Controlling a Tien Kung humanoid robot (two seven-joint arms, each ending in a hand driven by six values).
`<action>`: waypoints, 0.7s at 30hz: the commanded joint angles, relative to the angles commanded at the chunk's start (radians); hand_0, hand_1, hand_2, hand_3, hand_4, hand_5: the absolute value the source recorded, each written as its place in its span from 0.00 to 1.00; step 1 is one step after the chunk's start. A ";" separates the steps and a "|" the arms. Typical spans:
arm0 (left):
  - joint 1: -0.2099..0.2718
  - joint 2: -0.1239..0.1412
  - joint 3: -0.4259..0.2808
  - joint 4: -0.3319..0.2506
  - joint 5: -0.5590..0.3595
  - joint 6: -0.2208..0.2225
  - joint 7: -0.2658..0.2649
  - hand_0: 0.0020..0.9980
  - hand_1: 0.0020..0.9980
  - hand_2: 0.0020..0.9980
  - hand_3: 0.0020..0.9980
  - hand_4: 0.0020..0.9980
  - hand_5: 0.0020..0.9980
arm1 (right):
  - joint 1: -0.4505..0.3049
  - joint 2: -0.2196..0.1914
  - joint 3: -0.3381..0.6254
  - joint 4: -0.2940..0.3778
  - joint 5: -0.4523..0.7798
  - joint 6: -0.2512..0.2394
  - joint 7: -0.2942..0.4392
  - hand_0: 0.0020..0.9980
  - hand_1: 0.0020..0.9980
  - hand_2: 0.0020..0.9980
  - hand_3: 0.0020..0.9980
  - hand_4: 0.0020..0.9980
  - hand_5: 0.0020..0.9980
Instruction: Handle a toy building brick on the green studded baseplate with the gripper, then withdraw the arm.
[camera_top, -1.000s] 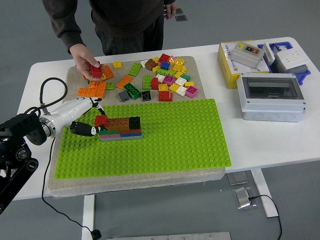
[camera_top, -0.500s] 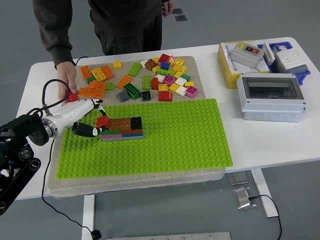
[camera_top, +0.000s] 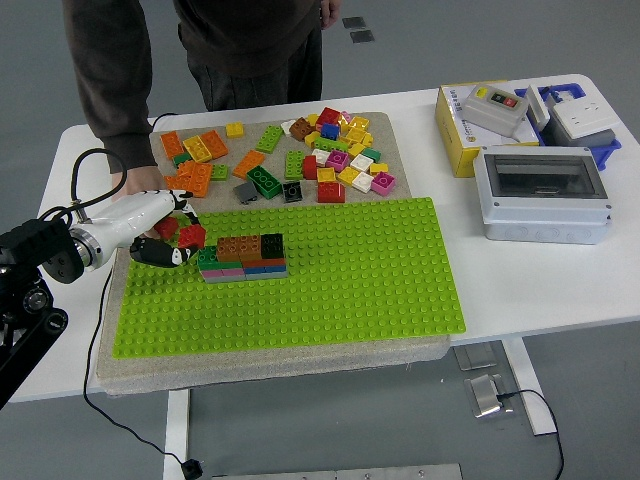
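- Green studded baseplate (camera_top: 330, 290) lies flat on a tan mat (camera_top: 270, 355) in the middle of the white table (camera_top: 530, 280).
- At about 9 o'clock on the baseplate stands a small stack of bricks (camera_top: 245, 257). It has brown and black bricks on top, with green, pink, blue and red ones under them.
- The robot's left hand (camera_top: 165, 232) comes in from 9 o'clock. It is white with black fingertips (camera_top: 165, 255), and it sits at the left end of the stack.
- Its fingers are curled around a red brick (camera_top: 192, 236). The red brick is just beside the stack's left end, over the baseplate's far left corner. I cannot tell if it touches the plate.
- A second small red piece (camera_top: 166, 227) shows between the robot's fingers, close to the first one.
- A person stands at 12 o'clock. The person's hand (camera_top: 145, 181) hangs down in a dark sleeve (camera_top: 112, 80) just behind the robot's hand, at about 10 o'clock on the mat. I cannot tell if the two hands touch.
- Loose bricks (camera_top: 290, 155) in orange, yellow, green, red and pink lie spread on the mat past the baseplate, toward 12 o'clock.
- At 2 o'clock sit a yellow box (camera_top: 470, 135), a grey box with a clear lid (camera_top: 543, 195) and a blue tray (camera_top: 580, 120).
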 joint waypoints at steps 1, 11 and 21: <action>0.000 0.001 0.003 0.000 0.000 -0.001 0.001 1.00 1.00 1.00 0.61 0.59 0.24 | 0.000 0.000 0.000 0.000 0.000 0.000 0.000 0.64 0.57 0.55 0.80 0.69 1.00; -0.005 -0.003 0.041 0.007 -0.002 -0.006 0.002 1.00 1.00 1.00 0.61 0.60 0.24 | -0.002 0.000 0.003 0.000 -0.003 0.003 -0.001 0.64 0.58 0.55 0.80 0.69 1.00; -0.013 -0.020 0.055 0.009 -0.009 -0.011 -0.005 1.00 1.00 1.00 0.61 0.62 0.25 | 0.000 0.000 -0.007 0.000 0.008 0.003 0.000 0.64 0.58 0.55 0.80 0.69 1.00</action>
